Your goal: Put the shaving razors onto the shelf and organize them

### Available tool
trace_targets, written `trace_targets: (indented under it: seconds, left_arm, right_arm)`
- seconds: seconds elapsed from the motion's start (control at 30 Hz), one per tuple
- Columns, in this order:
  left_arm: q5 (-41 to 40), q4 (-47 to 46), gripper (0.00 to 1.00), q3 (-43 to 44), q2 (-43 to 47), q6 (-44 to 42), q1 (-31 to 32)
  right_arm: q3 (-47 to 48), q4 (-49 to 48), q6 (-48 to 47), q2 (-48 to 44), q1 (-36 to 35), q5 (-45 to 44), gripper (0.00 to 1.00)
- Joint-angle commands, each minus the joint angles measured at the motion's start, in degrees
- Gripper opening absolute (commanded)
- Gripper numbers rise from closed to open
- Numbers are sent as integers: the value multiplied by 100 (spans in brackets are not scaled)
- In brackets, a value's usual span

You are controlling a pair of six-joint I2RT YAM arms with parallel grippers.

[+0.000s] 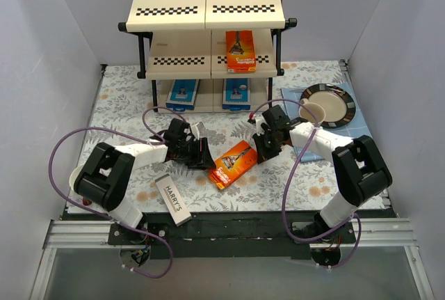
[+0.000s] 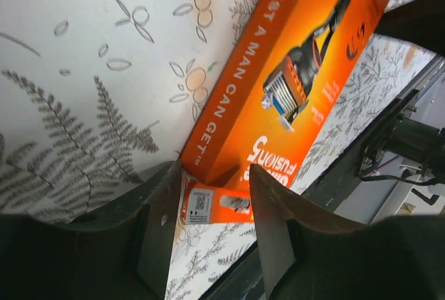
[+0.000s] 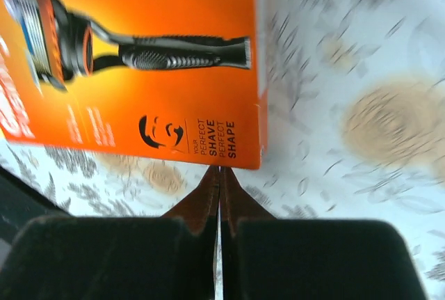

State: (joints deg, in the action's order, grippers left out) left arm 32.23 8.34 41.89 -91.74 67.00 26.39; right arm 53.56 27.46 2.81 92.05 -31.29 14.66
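While prising orange razor pack (image 1: 233, 164) off bench (image 1: 125, 105): left end effector (image 1: 204, 155) astride its corner (grip uncertain), right end effector (image 3: 220, 175) clenched empty; next, needs lifting to shelf (image 1: 174, 8).

Left gripper (image 1: 204, 155) reaching toward three o'clock, jaws standing apart, right gripper (image 1: 262, 150) pointing toward nine o'clock, jaws pressing together

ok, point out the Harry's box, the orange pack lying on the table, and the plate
Harry's box (image 1: 172, 200), top view, middle of its lettered face.
Orange pack (image 1: 233, 164), top view, centre of its front.
Plate (image 1: 332, 89), top view, far rim.
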Motion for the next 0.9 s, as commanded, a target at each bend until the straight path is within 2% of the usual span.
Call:
trace_targets:
  seconds: [0.0,0.13,0.23,0.3,0.33,0.4,0.43,0.5,0.53,0.6,0.73,0.87]
  left_arm:
    - [-189,419,44,-84,708,287,50]
    - [-34,740,48,-347,1158,340,24]
    - [205,555,48,-638,1264,445,-37]
    - [362,441,48,-708,1177,498,-73]
    - [407,388,48,-708,1055,507,-90]
    - [469,231,48,-708,914,550,-90]
    - [408,221,48,-682,817,577,-90]
    - [75,264,47,-621,720,595,-82]
    - [-57,308,44,-534,702,577,-90]
    - [-286,466,42,-480,675,525,-134]
    - [-43,362,39,-611,649,445,-213]
    - [564,-218,26,-708,430,507,-213]
  right_arm:
    - [375,-365,-17,24,193,-42,1]
    - [111,-321,123,-230,404,98,1]
    - [-152,-356,308,-415,580,458,19]
    - [-240,-364,352,-486,650,582,27]
    - [-302,-391,404,-521,676,739,38]
    - [-346,-478,440,-530,755,1029,48]
    - [-381,-557,536,-539,799,1413,57]
    - [-478,-864,650,-557,887,1811,69]
    - [-513,-970,712,-600,888,2204,84]
    - [-680,-1348,835,-697,896,2663,99]
    - [-970,-1840,1055,-829,896,3305,99]
    - [-1172,-2069,1204,-733,1019,3509,98]
